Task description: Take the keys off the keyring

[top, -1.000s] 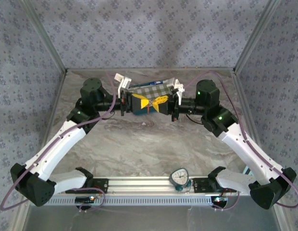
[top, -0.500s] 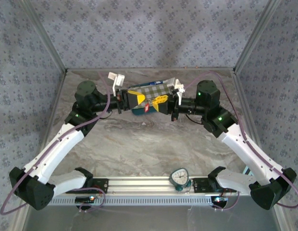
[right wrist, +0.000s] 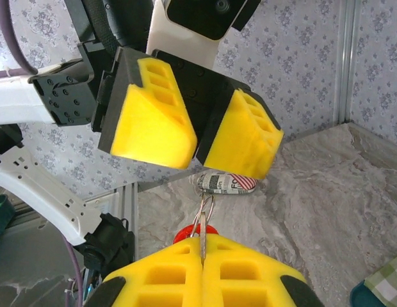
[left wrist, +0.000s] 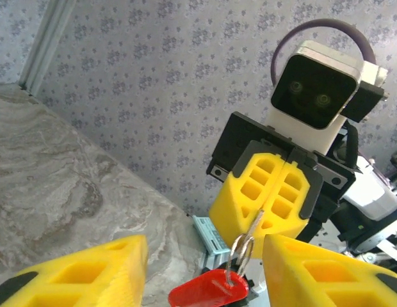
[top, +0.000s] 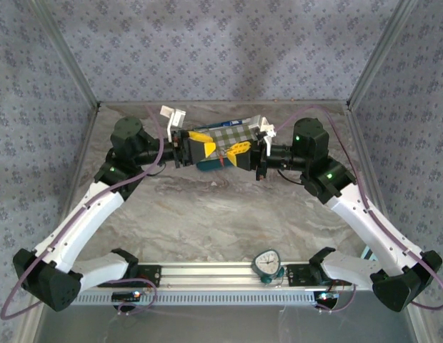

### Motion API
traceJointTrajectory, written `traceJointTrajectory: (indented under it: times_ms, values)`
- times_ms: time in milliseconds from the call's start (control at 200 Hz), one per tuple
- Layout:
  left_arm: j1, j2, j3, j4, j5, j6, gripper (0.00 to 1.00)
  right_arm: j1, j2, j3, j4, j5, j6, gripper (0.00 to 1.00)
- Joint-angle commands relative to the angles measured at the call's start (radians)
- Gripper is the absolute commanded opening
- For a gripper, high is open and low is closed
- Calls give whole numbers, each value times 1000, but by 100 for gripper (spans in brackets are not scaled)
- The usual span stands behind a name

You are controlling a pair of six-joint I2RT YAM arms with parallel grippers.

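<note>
Two yellow fingers of the right gripper pinch tight on the keyring, up in the air, red key hanging below. The left gripper is half open, holding nothing. If it grabs the ring, not the key, the key won't come off

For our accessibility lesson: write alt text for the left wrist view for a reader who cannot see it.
The right pincer, shut, pinches a keyring with a red-capped key hanging below it. The left pincer stands open in front, above a marbled table.
</note>
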Motion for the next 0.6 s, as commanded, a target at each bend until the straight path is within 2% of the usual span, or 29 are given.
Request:
traceJointTrajectory:
  times_ms: [0,210,300,600]
  values:
    - [-17,11,41,-16,42,35,54,-3,6,38,-11,-31,-7,0]
    - [-45,28,67,-51,64,65,55,-3,10,37,-9,-33,-2,0]
    - [-51,32,70,-61,62,72,51,-2,10,37,-9,-30,-3,0]
    - [-53,28,71,-64,59,78,16,-7,5,34,-11,-23,-2,0]
